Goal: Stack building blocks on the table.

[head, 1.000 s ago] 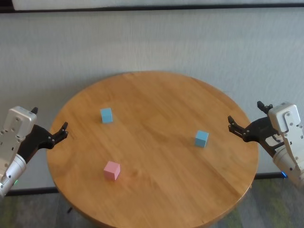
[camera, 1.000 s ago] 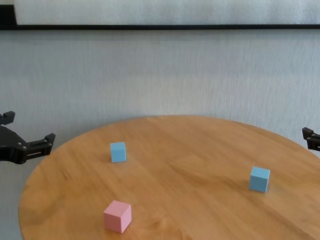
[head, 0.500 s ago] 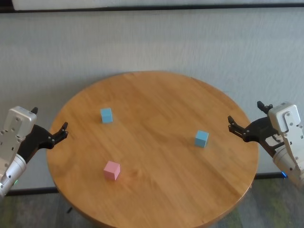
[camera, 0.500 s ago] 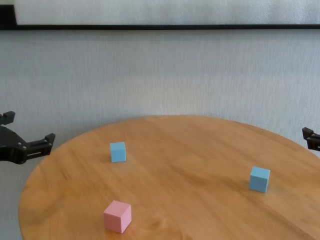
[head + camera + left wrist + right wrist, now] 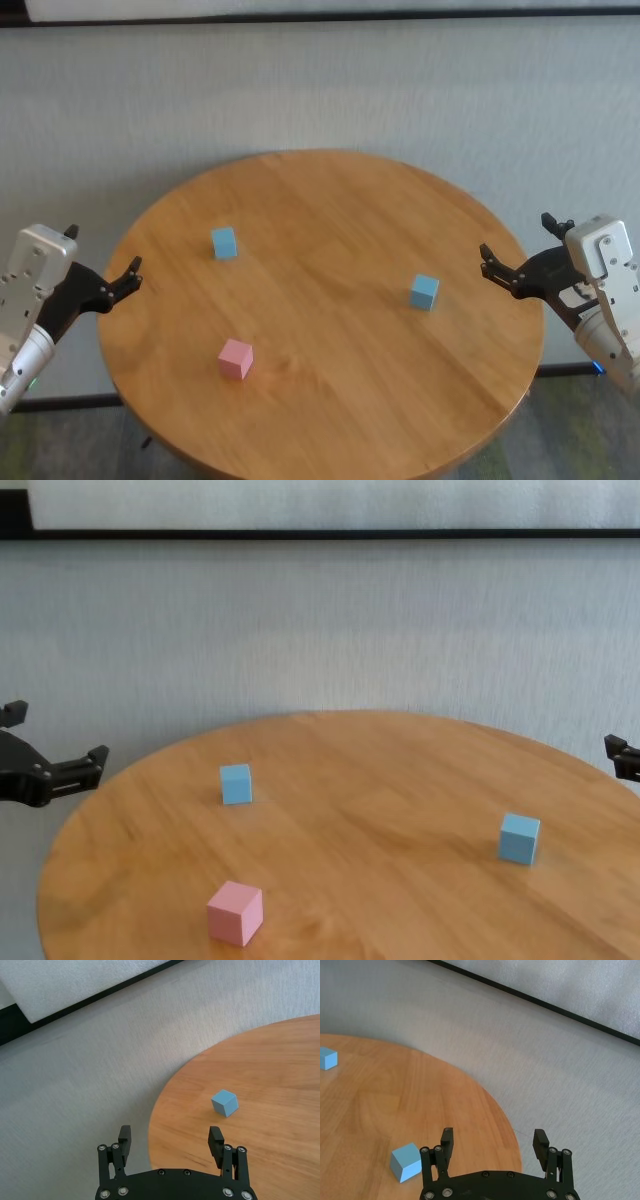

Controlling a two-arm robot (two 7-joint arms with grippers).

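Note:
Three cubes sit apart on the round wooden table (image 5: 330, 200). A pink block (image 5: 235, 358) lies near the front left. One light blue block (image 5: 224, 242) lies at the back left, also in the left wrist view (image 5: 224, 1103). The other light blue block (image 5: 424, 292) lies at the right, also in the right wrist view (image 5: 406, 1162). My left gripper (image 5: 103, 262) is open and empty off the table's left edge. My right gripper (image 5: 518, 253) is open and empty just off the right edge.
A pale grey wall stands behind the table, with a dark strip (image 5: 320, 15) and white panel at the top. The table's rim (image 5: 45, 870) lies close to both grippers.

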